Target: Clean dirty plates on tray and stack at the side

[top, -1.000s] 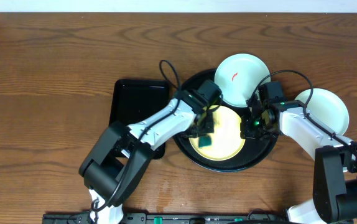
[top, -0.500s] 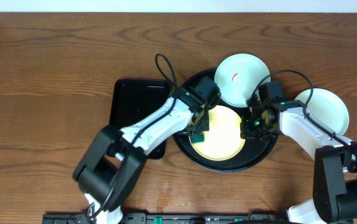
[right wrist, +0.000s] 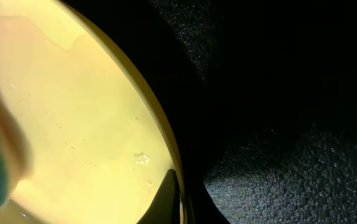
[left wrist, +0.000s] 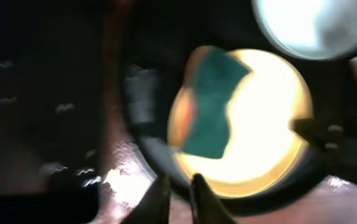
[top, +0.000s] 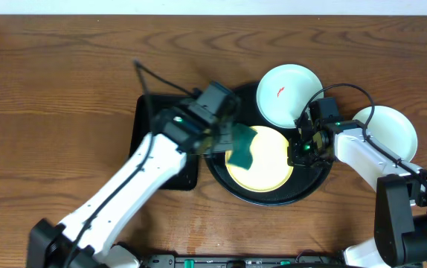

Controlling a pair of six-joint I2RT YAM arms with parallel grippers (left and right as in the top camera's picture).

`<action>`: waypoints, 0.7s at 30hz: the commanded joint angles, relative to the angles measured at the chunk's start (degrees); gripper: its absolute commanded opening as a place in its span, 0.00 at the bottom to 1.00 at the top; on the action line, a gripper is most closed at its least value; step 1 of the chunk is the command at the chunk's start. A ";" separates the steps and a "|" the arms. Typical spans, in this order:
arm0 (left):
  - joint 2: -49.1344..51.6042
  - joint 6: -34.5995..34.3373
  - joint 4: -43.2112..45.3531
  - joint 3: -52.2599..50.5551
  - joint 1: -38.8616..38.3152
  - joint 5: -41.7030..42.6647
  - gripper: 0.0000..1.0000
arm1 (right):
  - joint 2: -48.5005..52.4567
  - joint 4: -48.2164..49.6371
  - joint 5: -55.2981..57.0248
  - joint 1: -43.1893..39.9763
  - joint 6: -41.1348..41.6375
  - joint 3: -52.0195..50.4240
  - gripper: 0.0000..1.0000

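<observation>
The pale yellow plate (top: 269,160) lies in the round black tray (top: 273,197). A green cloth (top: 239,149) lies over the plate's left part, and also shows in the left wrist view (left wrist: 213,102). My left gripper (top: 215,138) is raised left of the plate; its fingers (left wrist: 180,193) are close together and the cloth is apart from them. My right gripper (top: 303,149) is shut on the yellow plate's right rim (right wrist: 166,149). A pale plate with a red smear (top: 288,93) sits at the tray's back edge. Another pale plate (top: 392,130) lies on the table at right.
A smaller rectangular black tray (top: 154,119) lies left of the round tray, under my left arm. Bare wood tabletop (top: 65,89) spreads to the left and back. Cables loop above both wrists.
My left arm has lifted and swung left off the yellow plate toward the rectangular tray. The green cloth now shows fully on the plate's left part. The right arm has not moved.
</observation>
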 commanded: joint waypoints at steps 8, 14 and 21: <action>-1.51 8.70 -7.30 -2.97 18.99 -6.03 0.14 | 2.23 0.26 4.72 0.02 -0.39 -0.79 0.01; -1.27 23.91 0.20 -4.15 19.74 20.44 0.47 | 2.23 0.63 4.74 0.02 -0.39 -0.76 0.01; 0.44 20.24 7.82 -6.75 7.50 12.76 0.68 | 2.23 0.39 4.72 0.02 -0.37 -0.79 0.01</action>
